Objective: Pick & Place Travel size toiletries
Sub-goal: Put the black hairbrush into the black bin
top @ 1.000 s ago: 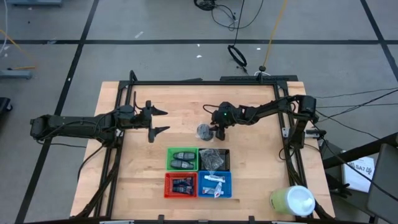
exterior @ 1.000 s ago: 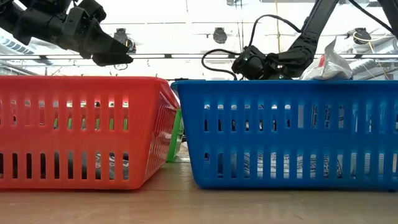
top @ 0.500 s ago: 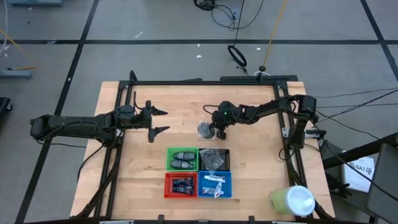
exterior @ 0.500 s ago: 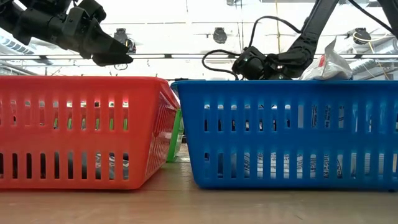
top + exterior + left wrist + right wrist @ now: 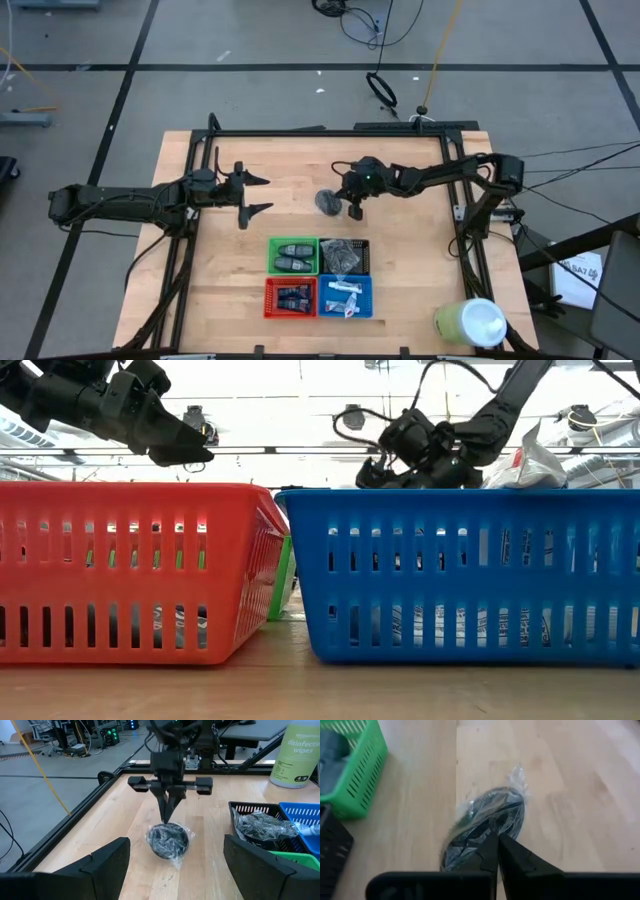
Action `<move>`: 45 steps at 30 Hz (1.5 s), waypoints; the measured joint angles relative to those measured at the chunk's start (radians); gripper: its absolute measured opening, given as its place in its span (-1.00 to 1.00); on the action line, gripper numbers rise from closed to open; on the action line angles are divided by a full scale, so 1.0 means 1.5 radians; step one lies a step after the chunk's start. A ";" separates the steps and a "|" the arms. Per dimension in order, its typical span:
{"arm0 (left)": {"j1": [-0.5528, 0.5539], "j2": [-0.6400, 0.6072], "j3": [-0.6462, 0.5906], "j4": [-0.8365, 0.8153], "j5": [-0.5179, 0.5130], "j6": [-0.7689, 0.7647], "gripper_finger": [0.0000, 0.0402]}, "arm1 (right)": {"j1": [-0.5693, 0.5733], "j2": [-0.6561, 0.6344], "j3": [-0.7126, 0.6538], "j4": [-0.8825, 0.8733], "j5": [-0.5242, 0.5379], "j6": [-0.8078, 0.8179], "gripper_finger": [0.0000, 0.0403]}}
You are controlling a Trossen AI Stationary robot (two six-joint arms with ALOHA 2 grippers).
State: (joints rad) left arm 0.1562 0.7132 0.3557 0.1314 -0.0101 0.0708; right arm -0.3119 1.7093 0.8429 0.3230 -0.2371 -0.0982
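Observation:
A dark round mesh puff in clear wrap (image 5: 167, 841) hangs at the table's middle, far of the trays, with my right gripper (image 5: 167, 817) shut on it from the right. The same puff (image 5: 485, 827) shows beneath the shut fingers in the right wrist view. My left gripper (image 5: 262, 194) waits open, above the table to the left of the puff, touching nothing. Dark grey ovals lie in the green tray (image 5: 293, 256), wrapped puffs in the black tray (image 5: 345, 255), dark tubes in the red tray (image 5: 290, 297), and white-and-blue tubes in the blue tray (image 5: 345, 297). My right gripper pinches the top of the puff's wrap (image 5: 167, 825) between its two shut fingers. The fingers (image 5: 512, 852) come slantwise from the right, pointing left and down. The puff hangs below them on edge, low over the table. Whether its wrap's tail (image 5: 176, 862) touches the wood, I cannot tell.
The four trays stand in a square block near the table's front middle. A big pale green wipes cylinder (image 5: 470, 322) stands at the near right corner. A dark frame (image 5: 300, 133) runs along the table's far edge and its sides. Bare wood (image 5: 270, 160) lies around the puff.
My right gripper has shut on the puff and gone up and a little toward the far edge. The puff has come up with it and tipped onto its edge, shifting slightly toward the far edge.

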 joint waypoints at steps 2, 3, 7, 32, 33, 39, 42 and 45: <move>0.000 0.000 0.000 0.000 0.000 0.000 0.55 | 0.001 -0.014 0.000 0.000 0.000 0.004 -1.00; 0.000 0.000 0.000 0.000 0.000 0.000 0.54 | 0.001 -0.022 0.000 -0.001 0.000 0.005 -1.00; 0.000 0.000 0.000 0.000 0.000 0.000 0.54 | 0.012 -0.046 -0.001 0.000 0.000 0.010 -1.00; 0.000 0.000 0.000 0.000 0.000 0.000 0.55 | 0.137 -0.222 -0.038 -0.012 0.000 0.000 -1.00; 0.000 0.000 0.000 0.000 0.000 0.000 0.54 | 0.146 -0.226 -0.038 -0.012 -0.001 0.000 -1.00; 0.000 0.000 0.000 0.000 0.000 0.000 0.54 | 0.191 -0.247 -0.038 -0.036 0.000 0.000 -1.00; 0.000 0.000 0.000 0.000 0.000 0.000 0.54 | 0.209 -0.251 -0.038 -0.057 -0.001 -0.001 -1.00; 0.000 0.000 0.000 0.000 0.000 0.000 0.55 | 0.219 -0.250 -0.038 -0.091 -0.001 0.000 -1.00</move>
State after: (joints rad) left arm 0.1566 0.7132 0.3557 0.1318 -0.0101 0.0708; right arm 0.0169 1.3336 0.7864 0.1867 -0.2382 -0.0986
